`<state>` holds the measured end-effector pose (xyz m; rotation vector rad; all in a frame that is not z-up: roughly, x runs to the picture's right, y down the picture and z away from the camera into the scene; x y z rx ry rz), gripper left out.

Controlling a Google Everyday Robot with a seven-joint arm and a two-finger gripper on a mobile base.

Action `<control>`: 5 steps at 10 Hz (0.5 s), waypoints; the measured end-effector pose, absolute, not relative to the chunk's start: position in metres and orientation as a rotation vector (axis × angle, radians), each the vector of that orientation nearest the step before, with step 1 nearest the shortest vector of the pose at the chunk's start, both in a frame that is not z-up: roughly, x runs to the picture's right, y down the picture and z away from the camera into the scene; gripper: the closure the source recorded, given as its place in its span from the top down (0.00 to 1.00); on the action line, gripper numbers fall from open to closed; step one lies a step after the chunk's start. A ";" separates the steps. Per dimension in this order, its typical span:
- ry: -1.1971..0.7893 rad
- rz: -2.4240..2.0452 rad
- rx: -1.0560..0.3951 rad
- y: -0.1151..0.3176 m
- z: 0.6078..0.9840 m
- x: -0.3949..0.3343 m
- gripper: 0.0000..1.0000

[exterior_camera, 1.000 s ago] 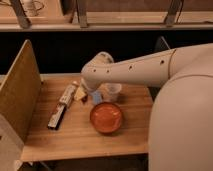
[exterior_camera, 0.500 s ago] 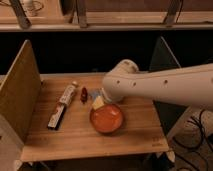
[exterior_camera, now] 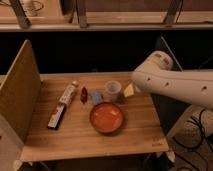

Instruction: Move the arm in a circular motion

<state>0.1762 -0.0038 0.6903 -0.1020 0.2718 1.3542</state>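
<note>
The thick white arm [exterior_camera: 172, 82] reaches in from the right edge, with a rounded joint [exterior_camera: 161, 61] at the upper right and dark dots along its side. Its pale-yellow tip [exterior_camera: 129, 90] hangs over the right part of the wooden table [exterior_camera: 75, 135], just right of a clear plastic cup [exterior_camera: 113, 90]. The gripper [exterior_camera: 129, 90] is at that tip, above the table surface and holding nothing that I can see.
On the table lie an orange bowl [exterior_camera: 106, 117], a small blue packet [exterior_camera: 97, 97], a small red item [exterior_camera: 84, 93] and a long snack bar package [exterior_camera: 62, 105]. A wooden side panel [exterior_camera: 19, 87] stands along the left. A dark side panel is behind the arm.
The arm has swung to the right and back, off the bowl and cup. The bowl, cup and packet are now uncovered. The table items have not moved.
</note>
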 end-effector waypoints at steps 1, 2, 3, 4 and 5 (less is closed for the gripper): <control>0.278 1.342 -0.092 -0.019 0.705 0.165 0.80; 0.284 1.316 -0.098 -0.029 0.721 0.144 0.80; 0.286 1.288 -0.114 -0.032 0.732 0.123 0.80; 0.277 1.246 -0.149 -0.030 0.741 0.090 0.80; 0.257 1.191 -0.195 -0.021 0.745 0.053 0.80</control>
